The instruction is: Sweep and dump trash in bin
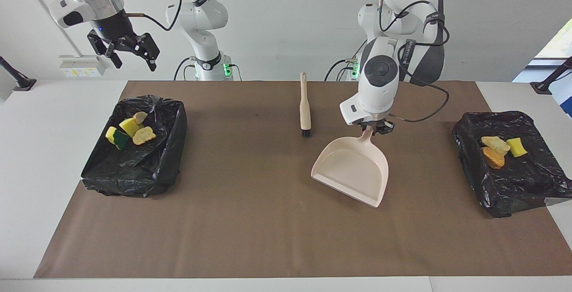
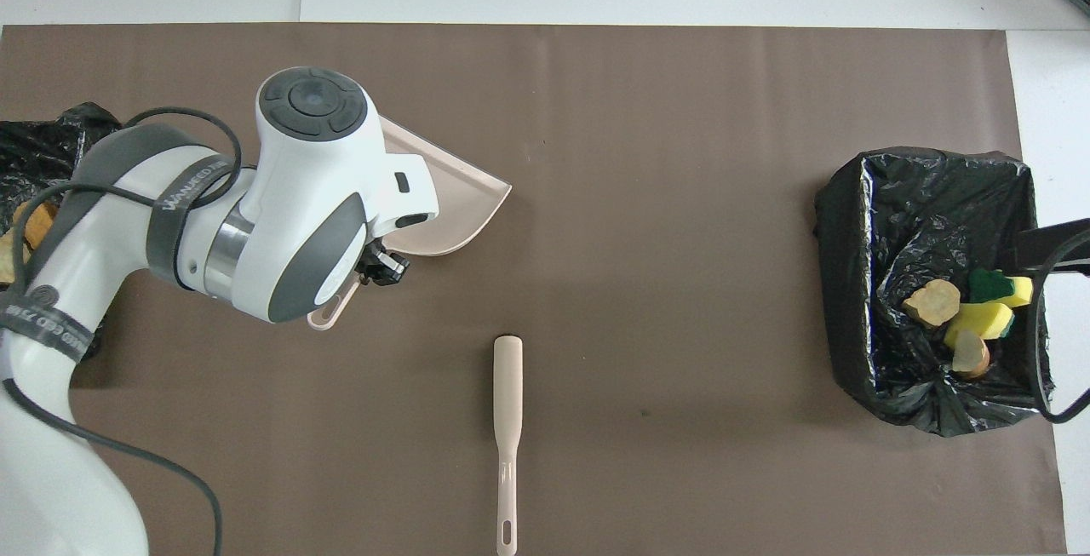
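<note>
Now, nearest the robots: brush point(image 1: 305, 104) lies untouched mid-table. Left gripper point(image 1: 373, 127), pinched onto the dustpan point(image 1: 353, 169) handle, carries the empty pan over mid-table. Trash point(image 1: 129, 130) sits in the bin point(image 1: 134, 149) at the right arm's end; more scraps point(image 1: 500, 148) lie on the bag point(image 1: 509, 167) at the left arm's. Right gripper point(image 1: 125, 50) waits, spread, raised near its bin. Judgement: dumping done; next, set the pan down flat.
</note>
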Robot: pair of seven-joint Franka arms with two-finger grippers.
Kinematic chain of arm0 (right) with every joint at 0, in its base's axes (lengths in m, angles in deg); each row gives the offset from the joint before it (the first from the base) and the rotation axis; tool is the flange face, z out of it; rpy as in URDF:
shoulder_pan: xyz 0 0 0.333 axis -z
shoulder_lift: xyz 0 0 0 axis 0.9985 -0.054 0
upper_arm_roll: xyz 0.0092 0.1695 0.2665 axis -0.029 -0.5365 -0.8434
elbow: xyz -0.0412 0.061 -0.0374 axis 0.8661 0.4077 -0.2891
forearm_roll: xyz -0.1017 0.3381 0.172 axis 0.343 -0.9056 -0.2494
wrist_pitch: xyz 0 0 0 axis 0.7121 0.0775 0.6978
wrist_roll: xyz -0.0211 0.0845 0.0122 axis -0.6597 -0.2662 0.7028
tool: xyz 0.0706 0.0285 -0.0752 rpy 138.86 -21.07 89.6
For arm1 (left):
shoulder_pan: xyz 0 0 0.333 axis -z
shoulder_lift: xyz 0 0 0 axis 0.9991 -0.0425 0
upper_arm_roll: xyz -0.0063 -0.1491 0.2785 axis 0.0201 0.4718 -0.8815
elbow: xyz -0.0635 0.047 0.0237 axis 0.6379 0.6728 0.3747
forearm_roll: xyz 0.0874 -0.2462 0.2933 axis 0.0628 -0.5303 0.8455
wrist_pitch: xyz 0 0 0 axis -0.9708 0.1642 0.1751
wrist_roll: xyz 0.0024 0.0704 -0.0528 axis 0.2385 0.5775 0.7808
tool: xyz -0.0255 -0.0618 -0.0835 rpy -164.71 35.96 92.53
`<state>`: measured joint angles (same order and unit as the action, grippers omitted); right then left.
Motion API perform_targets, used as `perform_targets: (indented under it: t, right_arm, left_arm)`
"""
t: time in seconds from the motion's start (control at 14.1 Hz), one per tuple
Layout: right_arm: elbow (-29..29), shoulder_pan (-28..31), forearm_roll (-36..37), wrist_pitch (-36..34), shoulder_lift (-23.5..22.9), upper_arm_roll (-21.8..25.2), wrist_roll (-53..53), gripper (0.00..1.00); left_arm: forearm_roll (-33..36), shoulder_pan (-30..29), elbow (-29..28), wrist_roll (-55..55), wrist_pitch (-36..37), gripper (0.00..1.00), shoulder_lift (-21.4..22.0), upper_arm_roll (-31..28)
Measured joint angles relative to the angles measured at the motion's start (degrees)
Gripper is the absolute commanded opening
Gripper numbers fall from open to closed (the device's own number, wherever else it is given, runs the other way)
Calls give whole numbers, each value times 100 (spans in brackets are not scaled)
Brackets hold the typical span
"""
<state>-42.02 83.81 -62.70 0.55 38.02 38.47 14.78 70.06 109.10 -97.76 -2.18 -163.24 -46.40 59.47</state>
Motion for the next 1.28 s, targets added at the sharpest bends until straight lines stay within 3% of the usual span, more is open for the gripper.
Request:
perform_targets:
  t: [0.36, 0.57, 1.07, 1.14, 1.21, 1.28]
  right_arm:
    - [-46, 0, -1, -16, 4, -4, 0, 100]
    - [-60, -1, -1, -16, 4, -4, 0, 100]
    - [-126, 0, 129, 122, 15, 11, 608, 100]
    - [-183, 1, 158, 150, 38, 11, 710, 100]
    - [-247, 1, 180, 185, 74, 11, 777, 100]
    - [-283, 1, 188, 195, 101, 13, 818, 100]
  left_arm:
    - [-332, 546, 1397, 2056, -36, 0, -1215, -27]
    - [-336, 757, 2071, 2711, -111, 0, -1895, -41]
    - [-754, 756, 2257, 2779, -634, 2, -2144, -97]
    - [-806, 745, 2233, 2779, -716, 42, -2146, -110]
    - [-814, 741, 2202, 2779, -779, 99, -2151, -119]
    - [-814, 741, 2191, 2778, -789, 100, -2152, -121]
